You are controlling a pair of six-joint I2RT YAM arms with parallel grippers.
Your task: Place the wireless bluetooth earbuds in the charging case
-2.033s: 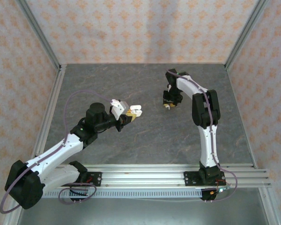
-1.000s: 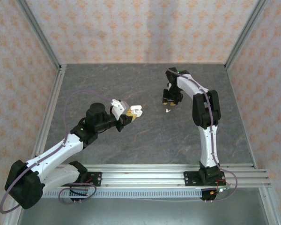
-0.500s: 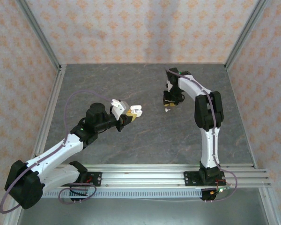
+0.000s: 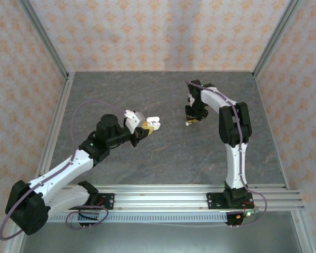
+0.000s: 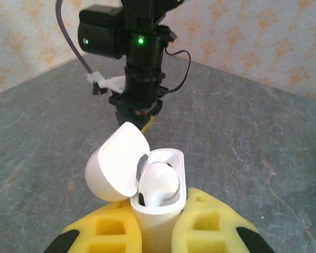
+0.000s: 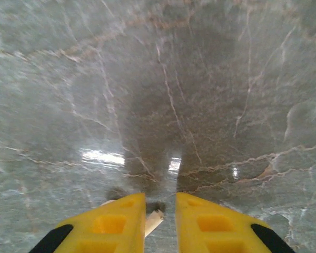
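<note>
At the bottom centre of the right wrist view, a tiny white stemmed plastic earbud (image 6: 153,222) sits between the two yellow fingers of the right hand (image 6: 159,198). The fingers stand a little apart. The stem lies close against the one on the left of the frame, and a thin gap shows on the other side, so we cannot tell whether the earbud is pinched yet. In the top view the same earbud (image 4: 188,123) shows as a white speck at the tip of the right hand (image 4: 191,119), right of centre over the grey marbled desk (image 4: 163,158). It rests on the surface.

Left of centre in the top view, the left hand (image 4: 146,129) is clamped on a white pebble-like plastic charging case (image 4: 152,124) and holds it clear of the desk. From the left wrist, we see the case (image 5: 158,213) upright between the yellow fingers, its rounded lid (image 5: 116,168) swung open to the left. A second white earbud (image 5: 159,182) is already seated inside. The well beside it, toward the upper right, looks empty.

We judge the step in hand to be the pickup of the second white earbud. The next move calls for a firm pinch and a lift. The earbud must then be carried leftward to the case and turned stem-down over the free well.
</note>
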